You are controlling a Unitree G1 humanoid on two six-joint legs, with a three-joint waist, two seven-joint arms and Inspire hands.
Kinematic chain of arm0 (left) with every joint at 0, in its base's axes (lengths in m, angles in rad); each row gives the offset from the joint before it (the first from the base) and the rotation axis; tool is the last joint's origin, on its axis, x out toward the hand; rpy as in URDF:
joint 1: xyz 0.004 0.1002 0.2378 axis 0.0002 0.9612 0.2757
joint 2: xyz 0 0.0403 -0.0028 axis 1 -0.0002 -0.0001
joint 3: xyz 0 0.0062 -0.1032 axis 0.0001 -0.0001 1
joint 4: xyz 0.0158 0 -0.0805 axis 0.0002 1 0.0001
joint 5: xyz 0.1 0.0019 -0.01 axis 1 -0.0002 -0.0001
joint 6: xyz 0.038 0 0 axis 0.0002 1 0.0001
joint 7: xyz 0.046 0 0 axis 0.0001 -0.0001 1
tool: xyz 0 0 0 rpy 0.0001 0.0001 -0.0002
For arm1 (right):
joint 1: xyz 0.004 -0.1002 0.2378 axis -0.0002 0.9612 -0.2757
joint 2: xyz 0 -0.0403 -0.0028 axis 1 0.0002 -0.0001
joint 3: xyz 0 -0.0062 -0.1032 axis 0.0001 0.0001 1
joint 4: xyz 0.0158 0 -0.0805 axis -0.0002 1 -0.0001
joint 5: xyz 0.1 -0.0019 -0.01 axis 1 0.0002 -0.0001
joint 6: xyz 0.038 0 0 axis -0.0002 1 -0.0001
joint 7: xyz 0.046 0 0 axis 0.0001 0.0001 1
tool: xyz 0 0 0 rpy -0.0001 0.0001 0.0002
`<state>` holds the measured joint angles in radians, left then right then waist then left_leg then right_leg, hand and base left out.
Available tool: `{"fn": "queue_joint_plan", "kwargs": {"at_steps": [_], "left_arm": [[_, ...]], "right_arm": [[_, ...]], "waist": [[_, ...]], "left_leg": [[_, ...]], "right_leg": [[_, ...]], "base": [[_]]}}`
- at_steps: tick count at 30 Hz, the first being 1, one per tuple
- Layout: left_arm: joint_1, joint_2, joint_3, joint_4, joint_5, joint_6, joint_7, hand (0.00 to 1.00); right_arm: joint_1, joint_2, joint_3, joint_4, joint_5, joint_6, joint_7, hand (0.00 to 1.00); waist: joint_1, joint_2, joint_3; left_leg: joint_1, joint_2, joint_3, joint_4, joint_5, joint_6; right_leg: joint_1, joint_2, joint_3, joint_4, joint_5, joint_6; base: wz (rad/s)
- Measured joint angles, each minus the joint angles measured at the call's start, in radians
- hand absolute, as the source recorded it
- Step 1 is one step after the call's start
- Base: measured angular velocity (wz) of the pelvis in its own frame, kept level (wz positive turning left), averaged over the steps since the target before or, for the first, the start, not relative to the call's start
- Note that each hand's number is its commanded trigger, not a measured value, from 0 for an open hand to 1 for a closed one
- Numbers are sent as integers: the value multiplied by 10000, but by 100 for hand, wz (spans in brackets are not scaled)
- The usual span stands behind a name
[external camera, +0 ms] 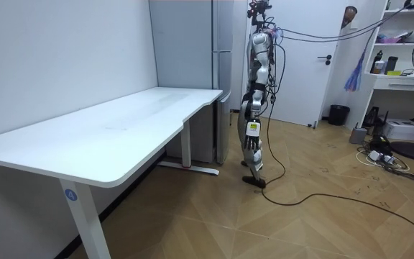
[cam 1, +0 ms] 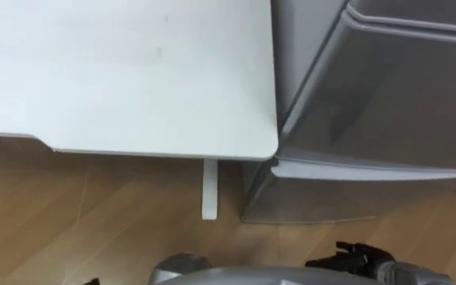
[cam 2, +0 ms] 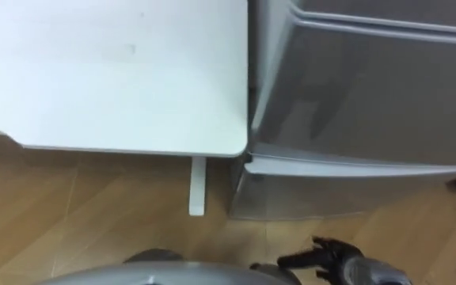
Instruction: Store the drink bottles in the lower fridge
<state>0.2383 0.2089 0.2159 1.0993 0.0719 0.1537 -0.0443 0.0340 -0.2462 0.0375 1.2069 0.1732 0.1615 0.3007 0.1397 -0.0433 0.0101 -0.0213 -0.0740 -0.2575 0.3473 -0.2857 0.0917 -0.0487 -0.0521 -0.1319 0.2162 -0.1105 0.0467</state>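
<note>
One robot hand, the right hand point(cam 2: 324, 258), hangs low and near, fingers loosely spread, holding nothing; the fridge point(cam 1: 386, 103) stands right of the white desk point(cam 1: 133, 71); its lower door point(cam 1: 347, 198) is shut.

The robot is a slim humanoid in silver-grey and white shells, with black joints and dark feet. A white tag with a yellow-green patch sits low on its near arm. Thin ropes run from the shoulders, and a dark cable trails over the floor. Its chest is rounded and grey. The right hand point(cam 2: 327, 255) has black fingers on a silver-grey wrist.
</note>
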Motion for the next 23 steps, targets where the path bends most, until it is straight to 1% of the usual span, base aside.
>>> {"fn": "queue_joint_plan", "kwargs": {"at_steps": [1, 3, 5, 6, 7, 8, 9, 10, 11, 12, 13, 15, 19, 20, 21, 23], "left_arm": [[4, -56, 137, 12, 1, 33, 56, 0], [6, -122, 187, 27, 35, 45, 124, 0], [-15, -186, 183, 145, 101, 46, 114, 0], [-22, -227, 186, 211, 149, 50, 113, 0], [-20, -314, 199, 218, 328, 89, 114, 0], [-17, -369, 180, 209, 432, 120, 113, 0], [-13, -449, 152, 194, 497, 209, 100, 0], [-10, -470, 138, 180, 498, 289, 80, 0], [-32, -469, 137, 180, 500, 313, 78, 0], [-92, -468, 101, 167, 517, 326, 59, 0], [-144, -481, 57, 167, 539, 319, 26, 0], [-152, -520, 67, 149, 656, 307, -32, 0], [-147, -574, 149, -159, 1002, 329, -23, 0], [-147, -578, 150, -204, 1003, 327, -18, 0], [-174, -587, 150, -208, 995, 313, -10, 0], [-217, -619, 151, -206, 989, 287, 66, 0]], "right_arm": [[10, 20, -48, 9, -46, -87, -36, 0], [16, 56, -99, 14, -164, -165, -93, 0], [38, 96, -121, 63, -200, -198, -170, 0], [42, 126, -145, 72, -200, -197, -191, 0], [48, 131, -182, 157, -193, -202, -193, 0], [47, 130, -212, 204, -192, -198, -197, 0], [48, 168, -235, 264, -153, -196, -214, 0], [59, 224, -241, 253, -78, -197, -221, 0], [59, 255, -275, 241, -62, -196, -222, 0], [58, 312, -317, 207, -58, -198, -228, 0], [94, 355, -387, 159, -58, -208, -232, 0], [139, 364, -412, 171, -71, -313, -257, 0], [184, 462, -822, 367, -73, -401, -287, 0], [187, 483, -835, 370, -73, -411, -298, 0], [188, 509, -940, 372, -76, -430, -328, 0], [220, 563, -1016, 371, -105, -537, -447, 0]], "waist": [[-13, 14, 12], [-11, 25, 34], [-10, 45, 32], [-30, 28, 34], [-32, -12, 16], [-46, 13, 25], [-160, 26, 42], [-306, -2, 27], [-369, -18, 13], [-532, -41, 1], [-616, -36, -5], [-599, -6, -33], [-667, -13, -68], [-686, -15, -68], [-735, 12, -50], [-781, 38, -42]], "left_leg": [[26, 71, -14, -66, -22, -41], [141, 158, -56, -170, -45, -84], [175, 237, -131, -178, -96, -175], [169, 284, -174, -172, -122, -222], [155, 325, -196, -147, -159, -288], [129, 353, -160, -104, -189, -339], [80, 397, -156, -38, -235, -409], [1, 408, -117, 14, -268, -464], [-65, 416, -88, 69, -285, -494], [-246, 472, 67, 218, -325, -562], [-282, 543, 349, 244, -325, -566], [-211, 662, 767, 162, -314, -596], [-163, 710, 942, -46, -209, -732], [-145, 710, 943, -82, -191, -733], [-69, 712, 978, -167, -163, -738], [82, 742, 1115, -311, -131, -736]], "right_leg": [[-1, 45, -85, 3, -65, -78], [75, 131, -82, 3, -160, -145], [117, 222, -102, 29, -247, -210], [118, 266, -224, 49, -292, -259], [130, 297, -328, 51, -335, -306], [148, 324, -367, 49, -349, -323], [198, 360, -486, 46, -405, -357], [232, 370, -662, 47, -485, -391], [232, 387, -727, 46, -523, -411], [247, 398, -919, 41, -611, -447], [285, 423, -987, 43, -669, -474], [351, 441, -1066, 41, -703, -512], [358, 426, -1171, 27, -730, -551], [358, 424, -1168, 25, -730, -551], [381, 422, -1131, 20, -730, -551], [420, 427, -1042, 10, -727, -554]], "base": [[0], [3], [9], [8], [9], [21], [34], [41], [52], [56], [48], [18], [9], [0], [-11], [-14]]}}
